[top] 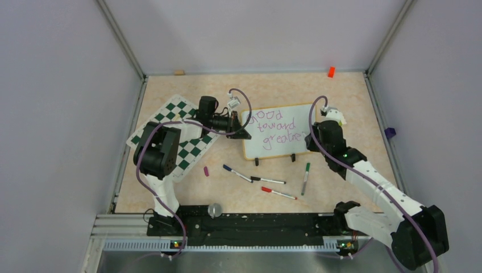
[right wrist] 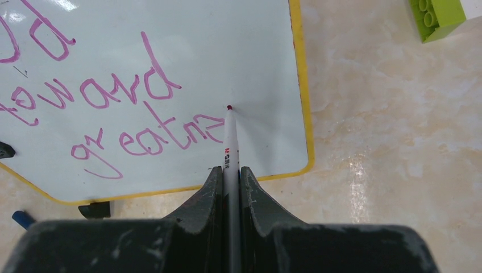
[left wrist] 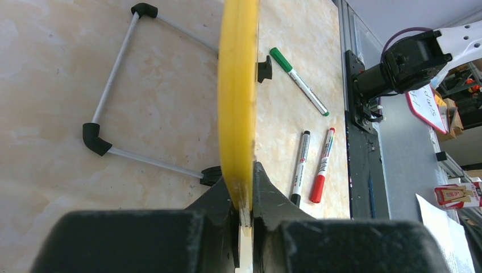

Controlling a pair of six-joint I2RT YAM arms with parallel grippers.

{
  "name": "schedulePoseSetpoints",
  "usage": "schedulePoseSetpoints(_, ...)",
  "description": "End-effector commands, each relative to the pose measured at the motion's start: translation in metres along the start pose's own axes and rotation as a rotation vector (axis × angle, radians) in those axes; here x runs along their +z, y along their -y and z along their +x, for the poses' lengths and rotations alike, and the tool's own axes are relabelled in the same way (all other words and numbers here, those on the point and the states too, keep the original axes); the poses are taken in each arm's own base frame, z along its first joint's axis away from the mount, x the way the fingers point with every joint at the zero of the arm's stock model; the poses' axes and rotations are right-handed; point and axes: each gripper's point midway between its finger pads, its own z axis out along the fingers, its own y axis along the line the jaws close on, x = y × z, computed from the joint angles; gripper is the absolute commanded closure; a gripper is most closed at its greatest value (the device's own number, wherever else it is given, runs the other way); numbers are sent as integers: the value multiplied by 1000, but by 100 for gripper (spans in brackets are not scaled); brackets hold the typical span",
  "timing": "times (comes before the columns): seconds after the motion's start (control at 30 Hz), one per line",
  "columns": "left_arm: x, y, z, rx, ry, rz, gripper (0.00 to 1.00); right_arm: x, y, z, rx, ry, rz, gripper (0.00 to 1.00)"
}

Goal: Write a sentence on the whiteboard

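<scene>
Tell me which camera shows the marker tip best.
The right wrist view: the marker tip shows close up at the whiteboard, just after the purple writing. The top view is too distant to show the tip. The left wrist view shows only the board's yellow edge, no tip.

Yellow-framed whiteboard [top: 278, 149] propped, seemingly leaning back; purple sentence [right wrist: 116, 94] reaches "greatne".
</scene>
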Motion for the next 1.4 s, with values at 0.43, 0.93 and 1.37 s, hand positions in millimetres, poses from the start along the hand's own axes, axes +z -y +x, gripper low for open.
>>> schedulePoseSetpoints(0.43, 5, -12, 10, 28, -21, -50, 100, 0, -12, -27, -2, 66, -51, 100)
schedulePoseSetpoints(0.93, 5, -12, 10, 27, -20, -50, 100, -1, 0, 5, 4, -14, -26, 100)
schedulePoseSetpoints(1.37, 5, -12, 10, 28, -21, -50, 100, -3, 16, -1, 10, 11, 68, 100)
